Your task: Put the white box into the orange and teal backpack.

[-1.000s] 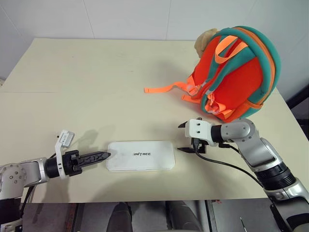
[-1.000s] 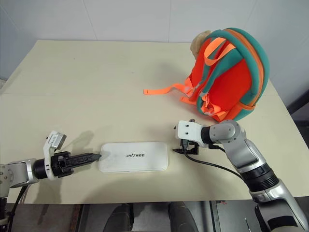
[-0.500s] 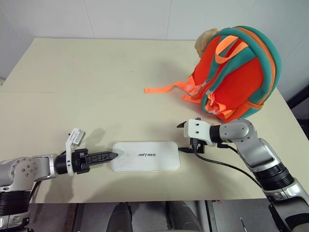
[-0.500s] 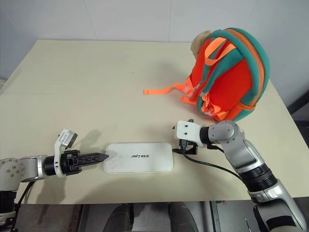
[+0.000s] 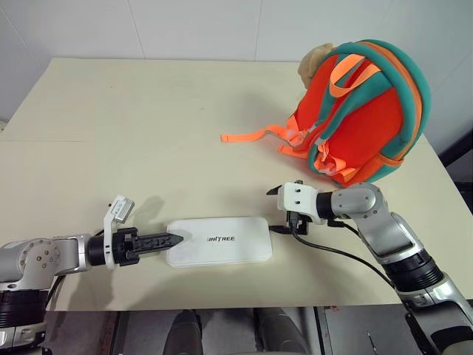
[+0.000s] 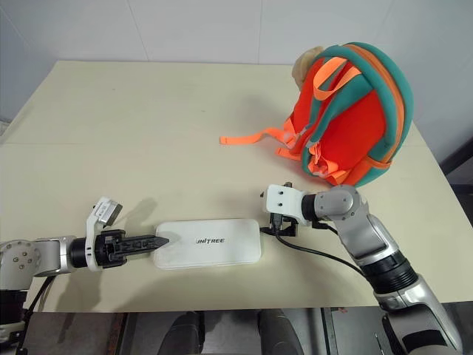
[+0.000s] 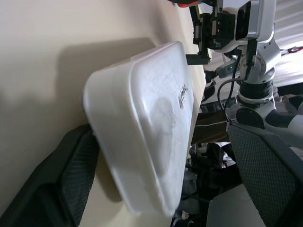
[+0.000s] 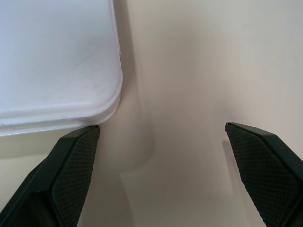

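Lying flat on the cream bench (image 5: 148,126), the white box (image 5: 219,239) sits near the front edge with its long axis running across from the robot's left to its right, lid up, the dark "UNITREE" lettering reading upright from the robot's side. It is between the two grippers.

The left gripper (image 5: 176,238) comes in low from the left, its jaws spread wide on either side of the box's left short end. In the left wrist view one black finger (image 7: 75,177) lies against the box's edge while the other stands apart, so the box is bracketed, not clamped.

The right gripper (image 5: 277,210) reaches in from the right, pointing down and toward the box's right short end. Its jaws are also wide open and hold nothing. In the right wrist view one finger (image 8: 71,170) is just at the rounded corner of the box, and the other is well out over bare bench. Whether that finger touches the box I cannot tell.

The orange and teal backpack (image 5: 363,111) stands upright at the far right of the bench, well apart from the box, its strap side facing the robot. An orange webbing strap (image 5: 251,135) trails left from it across the bench, and a tan plush bear (image 5: 313,61) peeks from behind its top. Its opening is not visible, so its contents cannot be told.
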Action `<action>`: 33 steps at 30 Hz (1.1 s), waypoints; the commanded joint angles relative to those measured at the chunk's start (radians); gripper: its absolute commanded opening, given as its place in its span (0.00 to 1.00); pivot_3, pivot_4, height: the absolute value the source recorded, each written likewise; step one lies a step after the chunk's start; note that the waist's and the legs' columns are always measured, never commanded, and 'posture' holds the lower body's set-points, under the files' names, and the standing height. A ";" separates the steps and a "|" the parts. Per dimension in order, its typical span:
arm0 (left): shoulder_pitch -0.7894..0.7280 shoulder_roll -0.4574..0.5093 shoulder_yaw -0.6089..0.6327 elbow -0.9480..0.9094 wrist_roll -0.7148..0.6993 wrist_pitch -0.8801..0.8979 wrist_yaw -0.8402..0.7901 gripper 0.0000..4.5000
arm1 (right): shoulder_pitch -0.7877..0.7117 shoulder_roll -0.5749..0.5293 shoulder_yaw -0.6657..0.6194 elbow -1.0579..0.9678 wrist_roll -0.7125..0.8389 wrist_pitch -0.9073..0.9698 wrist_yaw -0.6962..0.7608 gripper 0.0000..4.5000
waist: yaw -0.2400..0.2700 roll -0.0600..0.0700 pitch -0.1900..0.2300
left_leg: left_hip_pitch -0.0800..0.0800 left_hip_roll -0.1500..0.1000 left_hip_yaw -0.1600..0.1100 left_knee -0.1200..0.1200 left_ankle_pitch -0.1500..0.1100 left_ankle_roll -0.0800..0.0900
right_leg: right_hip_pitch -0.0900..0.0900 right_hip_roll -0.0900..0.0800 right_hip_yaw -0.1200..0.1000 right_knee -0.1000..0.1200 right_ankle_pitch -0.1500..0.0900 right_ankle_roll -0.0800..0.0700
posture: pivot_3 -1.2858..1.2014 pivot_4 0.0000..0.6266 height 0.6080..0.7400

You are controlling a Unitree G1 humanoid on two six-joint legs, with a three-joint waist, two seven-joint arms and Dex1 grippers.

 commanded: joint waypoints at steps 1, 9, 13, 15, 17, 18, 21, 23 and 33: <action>-0.009 -0.008 -0.004 -0.031 -0.014 -0.011 -0.007 0.99 | -0.019 0.011 0.012 -0.011 0.003 -0.005 -0.002 1.00 | 0.001 0.000 0.000 | 0.000 0.000 0.000 0.000 0.000 0.000 | 0.000 0.000 0.000 0.000 0.000 0.000 | 0.52 0.24 1.00; -0.011 -0.020 -0.007 -0.009 -0.010 -0.035 -0.009 0.99 | -0.029 0.005 0.015 0.011 -0.002 -0.020 -0.007 1.00 | 0.003 0.000 0.000 | 0.000 0.000 0.000 0.000 0.000 0.000 | 0.000 0.000 0.000 0.000 0.000 0.000 | 0.52 0.24 1.00; -0.024 -0.023 -0.003 0.014 -0.011 -0.040 -0.009 0.79 | -0.030 0.002 0.011 0.015 -0.001 -0.022 -0.008 1.00 | 0.004 0.000 0.000 | 0.000 0.000 0.000 0.000 0.000 0.000 | 0.000 0.000 0.000 0.000 0.000 0.000 | 0.52 0.24 1.00; -0.028 -0.023 -0.003 0.012 -0.015 -0.035 -0.009 0.65 | -0.030 0.000 0.010 0.016 -0.001 -0.024 -0.009 1.00 | 0.004 0.000 0.000 | 0.000 0.000 0.000 0.000 0.000 0.000 | 0.000 0.000 0.000 0.000 0.000 0.000 | 0.52 0.24 1.00; -0.032 -0.027 0.000 0.010 -0.021 -0.029 -0.005 0.50 | -0.031 -0.002 0.007 0.021 -0.002 -0.028 -0.011 1.00 | 0.003 0.000 0.000 | 0.000 0.000 0.000 0.000 0.000 0.000 | 0.000 0.000 0.000 0.000 0.000 0.000 | 0.52 0.24 1.00; -0.034 -0.028 0.001 0.009 -0.023 -0.026 -0.003 0.44 | -0.031 -0.002 0.007 0.022 -0.002 -0.030 -0.011 1.00 | 0.003 0.000 0.000 | 0.000 0.000 0.000 0.000 0.000 0.000 | 0.000 0.000 0.000 0.000 0.000 0.000 | 0.52 0.24 1.00; -0.035 -0.035 0.009 0.008 -0.035 -0.020 0.004 0.30 | -0.035 -0.001 0.003 0.026 0.001 -0.034 -0.013 1.00 | 0.005 0.000 0.000 | 0.000 0.000 0.000 0.001 0.000 0.000 | 0.001 0.000 0.000 -0.001 0.000 0.000 | 0.52 0.24 1.00; -0.037 -0.048 0.027 0.008 -0.048 -0.018 0.021 0.29 | -0.039 0.003 -0.002 0.026 0.007 -0.035 -0.017 1.00 | 0.005 0.000 0.000 | 0.000 0.000 0.000 0.001 0.000 0.000 | 0.001 0.000 0.000 0.000 0.000 0.001 | 0.52 0.24 1.00; -0.049 -0.133 0.227 0.011 -0.135 -0.011 0.188 0.29 | -0.044 0.006 -0.105 0.014 0.074 0.013 -0.068 1.00 | 0.005 0.000 0.000 | -0.001 0.000 -0.001 0.001 0.000 0.000 | 0.000 0.000 0.000 -0.001 0.001 0.001 | 0.52 0.24 1.00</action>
